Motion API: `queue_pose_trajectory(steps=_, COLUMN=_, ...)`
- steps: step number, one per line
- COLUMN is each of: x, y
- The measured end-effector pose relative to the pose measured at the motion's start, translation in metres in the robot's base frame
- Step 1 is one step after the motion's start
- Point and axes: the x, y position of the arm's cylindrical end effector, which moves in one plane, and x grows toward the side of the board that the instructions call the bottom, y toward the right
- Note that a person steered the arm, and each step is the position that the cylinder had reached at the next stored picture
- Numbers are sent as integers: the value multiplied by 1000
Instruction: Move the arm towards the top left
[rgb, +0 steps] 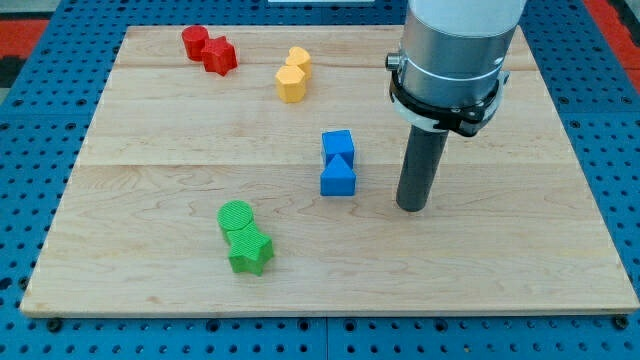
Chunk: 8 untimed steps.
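Observation:
My tip rests on the wooden board, right of centre. It stands a little to the right of two touching blue blocks: a cube above a triangular block. At the view's top left, two red blocks touch each other. Two yellow blocks sit top centre, touching. A green cylinder and a green star-shaped block touch at the bottom, left of centre. My tip touches no block.
The arm's grey body hangs over the board's top right and hides part of it. Blue perforated table surrounds the board on all sides.

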Motion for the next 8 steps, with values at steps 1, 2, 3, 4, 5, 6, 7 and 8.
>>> queue_pose_trajectory(steps=1, x=0, y=0)
queue_pose_trajectory(steps=2, x=5, y=-32)
queue_pose_trajectory(steps=3, x=51, y=-64)
queue_pose_trajectory(steps=4, x=39, y=-108)
queue_pose_trajectory(steps=5, x=-37, y=-126)
queue_pose_trajectory(steps=6, x=-76, y=-147)
queue_pose_trajectory(steps=7, x=-87, y=-170)
queue_pose_trajectory(steps=8, x=-87, y=-214)
